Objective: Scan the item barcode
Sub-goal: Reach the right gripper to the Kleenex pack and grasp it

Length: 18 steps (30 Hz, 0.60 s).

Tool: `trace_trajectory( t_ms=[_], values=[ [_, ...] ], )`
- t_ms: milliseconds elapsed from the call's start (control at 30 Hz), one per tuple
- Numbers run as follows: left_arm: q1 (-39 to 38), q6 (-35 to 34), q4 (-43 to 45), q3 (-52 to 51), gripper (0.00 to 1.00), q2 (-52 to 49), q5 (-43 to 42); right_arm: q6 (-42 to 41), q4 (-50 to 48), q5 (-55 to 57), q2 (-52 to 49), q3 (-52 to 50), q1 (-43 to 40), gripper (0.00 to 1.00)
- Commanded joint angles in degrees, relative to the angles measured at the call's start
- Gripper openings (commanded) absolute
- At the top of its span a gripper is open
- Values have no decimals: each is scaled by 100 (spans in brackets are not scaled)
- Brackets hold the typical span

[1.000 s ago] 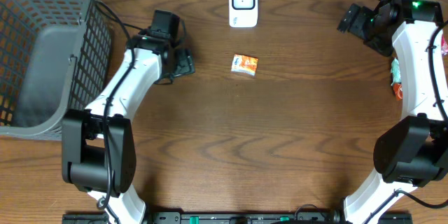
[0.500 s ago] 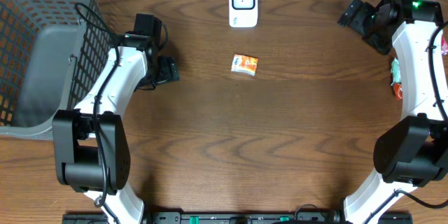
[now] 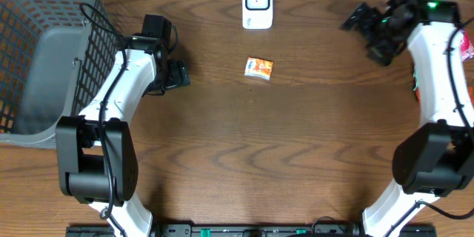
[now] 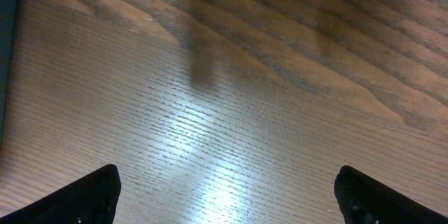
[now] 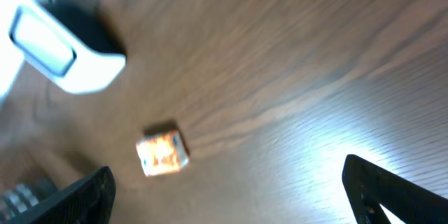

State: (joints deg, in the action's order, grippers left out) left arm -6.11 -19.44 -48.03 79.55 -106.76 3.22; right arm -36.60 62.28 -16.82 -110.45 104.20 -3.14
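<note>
The left gripper (image 3: 180, 75), jaws apart and empty, is hovering well left of the small orange-and-white packet (image 3: 259, 67), which is lying flat on the brown wooden table (image 3: 244, 155). Probably light, thin and crinkly, the packet is calling for a pinch across opposite edges. The right gripper (image 5: 227, 196), likewise apart and empty, is hanging farther back, right of the white plastic scanner (image 3: 257, 4).

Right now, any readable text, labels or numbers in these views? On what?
No text can be read in any view.
Packet: orange print, too small in the overhead view and too blurred in the right wrist view to read.
Scanner: no legible marking.
</note>
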Motion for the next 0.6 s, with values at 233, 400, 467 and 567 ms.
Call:
trace_trajectory(
  t_ms=[233, 400, 467, 567],
  values=[
    [9, 57, -35, 46, 98, -7, 92, -286, -378, -149, 13, -678, 1408, 97],
    [9, 57, -35, 46, 98, -7, 92, -1991, -916, -133, 2, -1182, 1827, 98],
    [9, 57, -35, 46, 98, -7, 92, -3067, -1248, -155, 2, -1611, 2006, 99],
    [9, 57, -35, 46, 98, -7, 92, -4389, -1965, -153, 2, -2295, 2280, 95]
  ],
)
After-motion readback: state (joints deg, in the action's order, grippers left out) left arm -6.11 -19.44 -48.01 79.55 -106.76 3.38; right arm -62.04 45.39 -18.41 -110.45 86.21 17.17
